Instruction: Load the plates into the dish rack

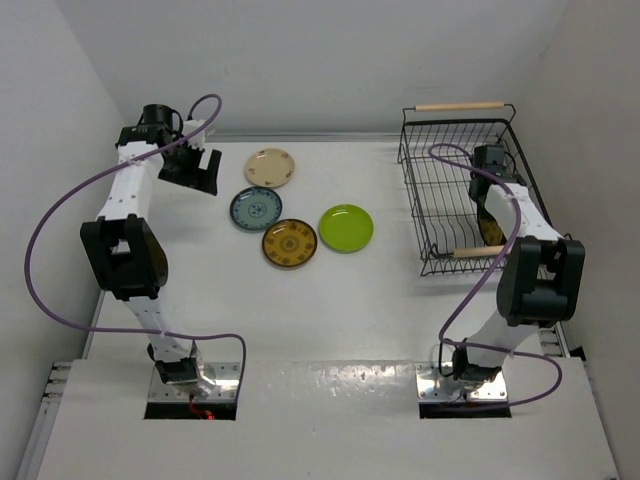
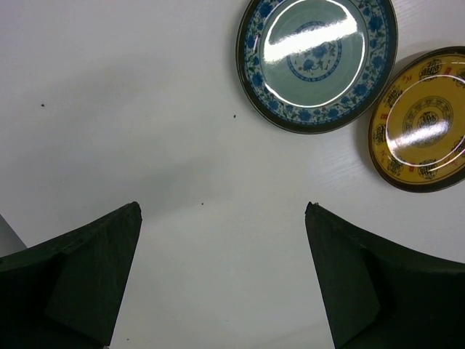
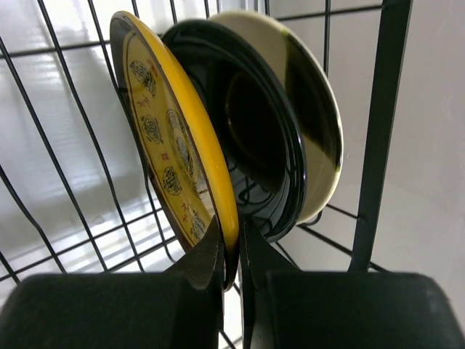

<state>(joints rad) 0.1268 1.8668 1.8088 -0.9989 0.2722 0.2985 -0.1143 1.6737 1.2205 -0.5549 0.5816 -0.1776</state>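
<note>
My right gripper (image 3: 231, 233) is shut on the rim of a brown-and-yellow plate (image 3: 163, 123) standing on edge inside the black wire dish rack (image 1: 440, 190). A black plate (image 3: 269, 145) and a cream plate with a dark patch (image 3: 316, 109) stand upright just behind it. In the top view this gripper (image 1: 490, 212) is at the rack's near right end. My left gripper (image 2: 223, 207) is open and empty above bare table at the far left (image 1: 195, 172). The blue patterned plate (image 2: 317, 58) and another brown-and-yellow plate (image 2: 425, 120) lie flat ahead of it. The beige plate (image 1: 269, 167) and the lime green plate (image 1: 346, 228) also lie flat on the table.
The rack's wooden handles (image 1: 460, 106) sit at its far and near ends. Rack wires (image 3: 378, 131) stand close on both sides of my right gripper. White walls close the table on the left, back and right.
</note>
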